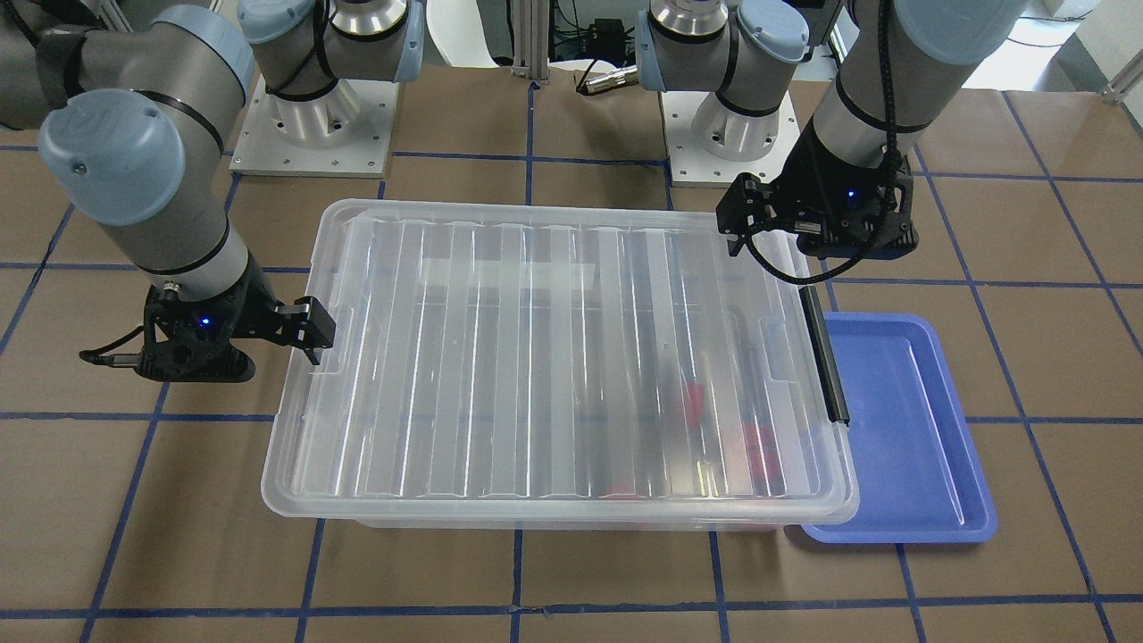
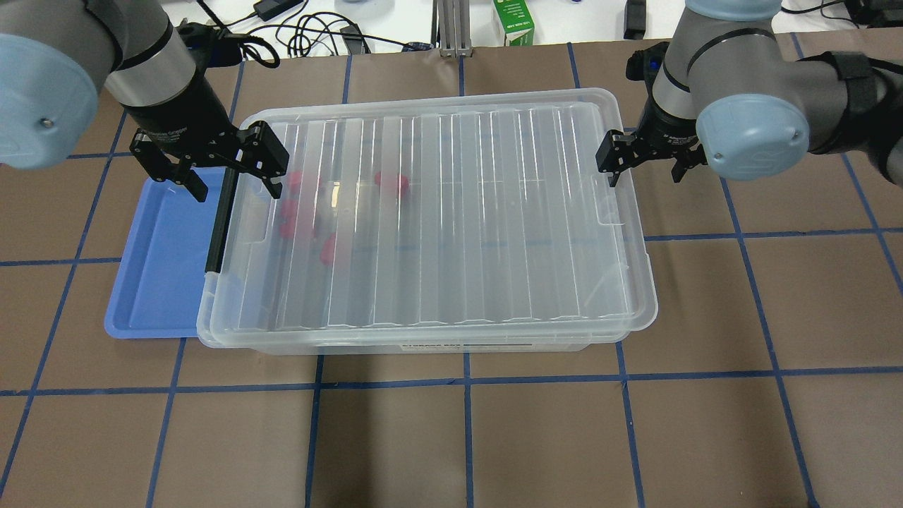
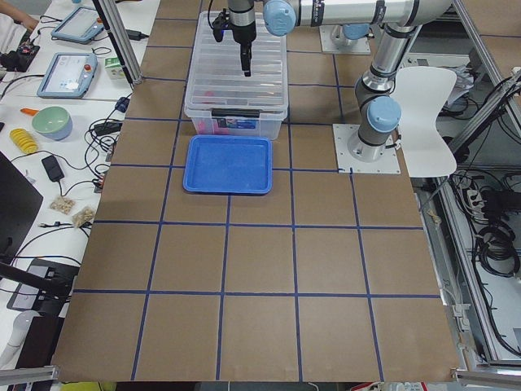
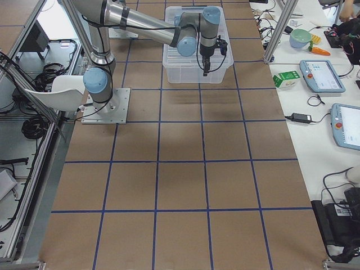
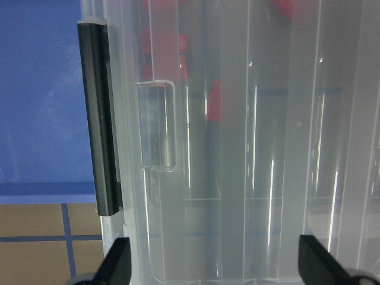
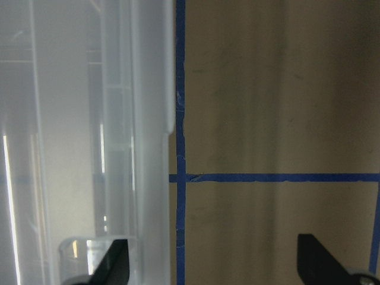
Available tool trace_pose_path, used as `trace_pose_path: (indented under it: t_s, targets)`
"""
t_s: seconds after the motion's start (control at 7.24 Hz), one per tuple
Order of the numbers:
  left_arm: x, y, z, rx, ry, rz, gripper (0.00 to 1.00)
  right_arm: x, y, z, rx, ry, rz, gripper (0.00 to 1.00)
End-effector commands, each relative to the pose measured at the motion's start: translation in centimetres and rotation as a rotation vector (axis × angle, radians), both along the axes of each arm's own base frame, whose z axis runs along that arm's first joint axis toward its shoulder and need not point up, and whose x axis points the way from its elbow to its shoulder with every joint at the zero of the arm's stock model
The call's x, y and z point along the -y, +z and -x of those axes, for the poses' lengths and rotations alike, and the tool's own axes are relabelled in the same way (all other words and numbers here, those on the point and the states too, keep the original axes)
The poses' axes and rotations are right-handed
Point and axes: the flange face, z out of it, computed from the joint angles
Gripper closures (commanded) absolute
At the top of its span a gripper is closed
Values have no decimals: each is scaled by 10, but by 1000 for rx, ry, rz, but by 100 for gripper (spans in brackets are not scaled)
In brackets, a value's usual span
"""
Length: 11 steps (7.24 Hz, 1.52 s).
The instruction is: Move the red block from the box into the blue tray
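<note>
The box [image 2: 437, 212] is a clear bin with its ribbed lid on; it also shows in the front view [image 1: 536, 357]. Its black latch bar [image 2: 220, 219] faces the blue tray [image 2: 159, 261], which lies bare against that short side. Several red blocks [image 2: 391, 182] show blurred through the lid near the latch end, and in the left wrist view [image 5: 163, 47]. My left gripper [image 2: 231, 180] is open, straddling the latch edge from above. My right gripper [image 2: 644, 169] is open and empty, one finger over the box's opposite rim and one over the table.
A green carton [image 2: 513, 21] and cables lie beyond the table's far edge. Both arm bases [image 1: 312, 116] stand behind the box. Brown table [image 2: 465, 437] with blue tape lines stretches in front of the box. A side bench [image 3: 57, 122] holds bowls and tablets.
</note>
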Motion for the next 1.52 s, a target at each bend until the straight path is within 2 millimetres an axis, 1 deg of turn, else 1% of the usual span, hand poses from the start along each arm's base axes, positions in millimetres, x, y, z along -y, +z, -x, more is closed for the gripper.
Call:
trace_pose_path:
  t_s: [0.0, 0.14, 0.28, 0.41, 0.55, 0.69, 1.38]
  targets:
    - [0, 0, 0, 1, 0, 0, 0, 4, 1, 13, -2, -16, 9, 0]
    - [0, 1, 0, 3, -1, 2, 0, 5, 2, 25, -3, -7, 10, 0]
    - [1, -1, 0, 1, -1, -1, 0, 5, 2, 31, -3, 2, 8, 0]
    - [0, 1, 0, -3, -1, 6, 0, 6, 1, 41, -5, 11, 6, 0]
    - [4, 3, 0, 0, -7, 32, 0, 5, 3, 54, -6, 19, 3, 0]
    - [3, 3, 2, -3, -10, 33, 0, 6, 3, 64, -6, 28, 0, 0]
    - [1, 6, -1, 7, -6, 32, 0, 7, 5, 89, -65, 65, -15, 0]
